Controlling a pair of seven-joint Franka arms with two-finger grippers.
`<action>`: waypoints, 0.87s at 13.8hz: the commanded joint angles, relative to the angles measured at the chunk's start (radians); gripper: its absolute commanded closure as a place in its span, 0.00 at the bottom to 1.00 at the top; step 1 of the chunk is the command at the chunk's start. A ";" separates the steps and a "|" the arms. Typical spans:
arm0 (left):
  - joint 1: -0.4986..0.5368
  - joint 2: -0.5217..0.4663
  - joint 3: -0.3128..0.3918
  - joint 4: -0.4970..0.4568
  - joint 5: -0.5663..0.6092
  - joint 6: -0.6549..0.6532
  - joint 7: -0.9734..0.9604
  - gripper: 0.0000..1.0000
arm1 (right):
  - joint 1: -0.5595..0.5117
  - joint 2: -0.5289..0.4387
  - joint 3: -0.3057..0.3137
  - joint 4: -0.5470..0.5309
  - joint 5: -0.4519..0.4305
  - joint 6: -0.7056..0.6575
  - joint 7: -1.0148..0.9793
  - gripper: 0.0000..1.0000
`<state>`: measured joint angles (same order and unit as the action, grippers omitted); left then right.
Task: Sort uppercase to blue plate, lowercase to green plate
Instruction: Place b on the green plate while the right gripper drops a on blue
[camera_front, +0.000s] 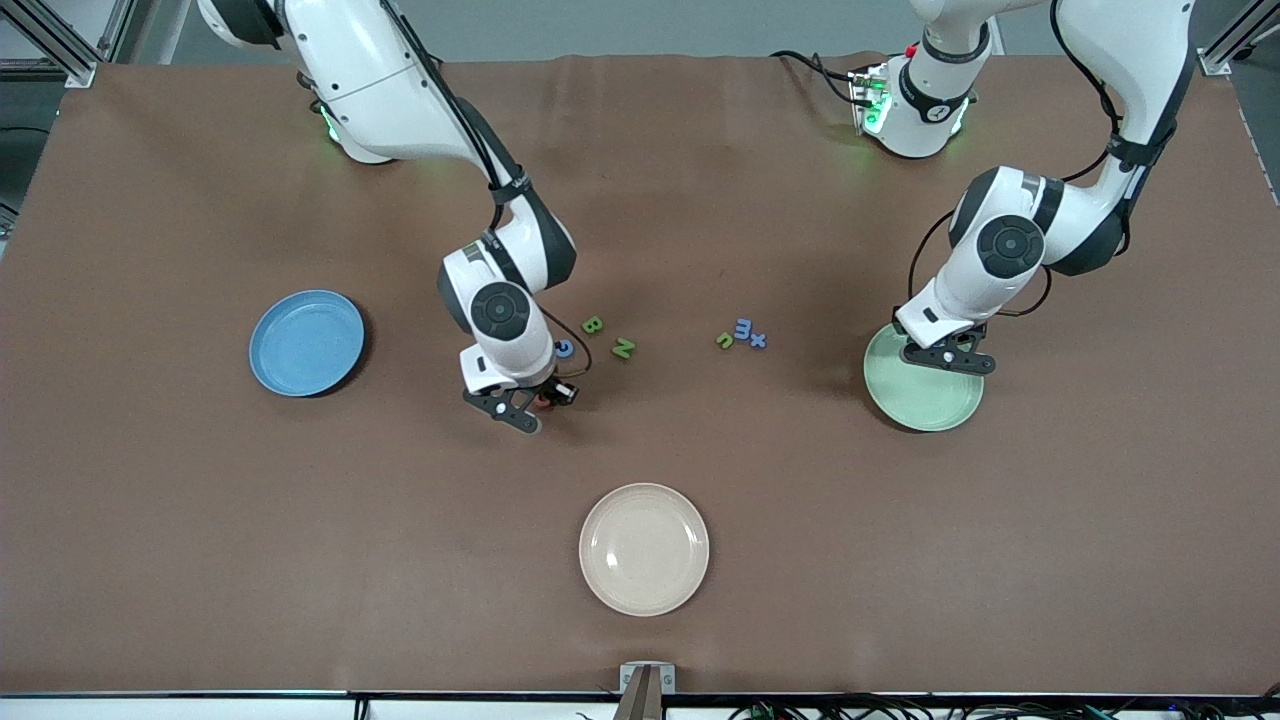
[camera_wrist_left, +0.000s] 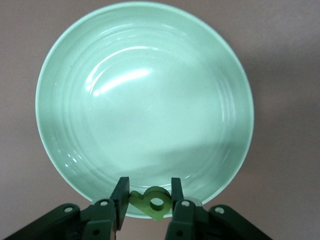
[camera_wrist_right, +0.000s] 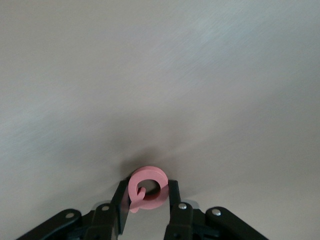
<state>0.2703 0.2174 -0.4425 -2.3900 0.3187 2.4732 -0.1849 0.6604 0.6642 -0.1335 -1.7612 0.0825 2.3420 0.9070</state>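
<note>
Front view: right gripper (camera_front: 541, 399) low over brown table (camera_front: 700, 200), near blue G (camera_front: 564, 348); left gripper (camera_front: 950, 357) above green plate (camera_front: 925, 395).
Left wrist view: fingers (camera_wrist_left: 120, 196) pinch green d (camera_wrist_left: 151, 201) (over plate rim).
Right wrist view: fingers (camera_wrist_right: 173, 196) clamp pink Q (camera_wrist_right: 146, 188) between them.

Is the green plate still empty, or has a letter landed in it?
Empty: the green plate shows only bare glaze. The left hand over its rim holds a green letter.
</note>
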 joint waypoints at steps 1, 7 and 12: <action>0.020 0.005 -0.008 -0.015 0.017 0.035 0.015 0.76 | -0.091 -0.095 0.005 -0.023 -0.024 -0.133 -0.167 0.98; 0.020 0.010 -0.008 -0.015 0.017 0.044 0.080 0.32 | -0.211 -0.352 0.000 -0.325 -0.108 -0.133 -0.377 0.97; 0.010 -0.003 -0.045 0.000 0.016 0.042 0.062 0.21 | -0.390 -0.446 0.000 -0.448 -0.262 -0.183 -0.477 0.97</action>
<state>0.2768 0.2312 -0.4496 -2.3935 0.3189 2.5123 -0.1134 0.3430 0.2702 -0.1517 -2.1481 -0.1235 2.1747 0.4611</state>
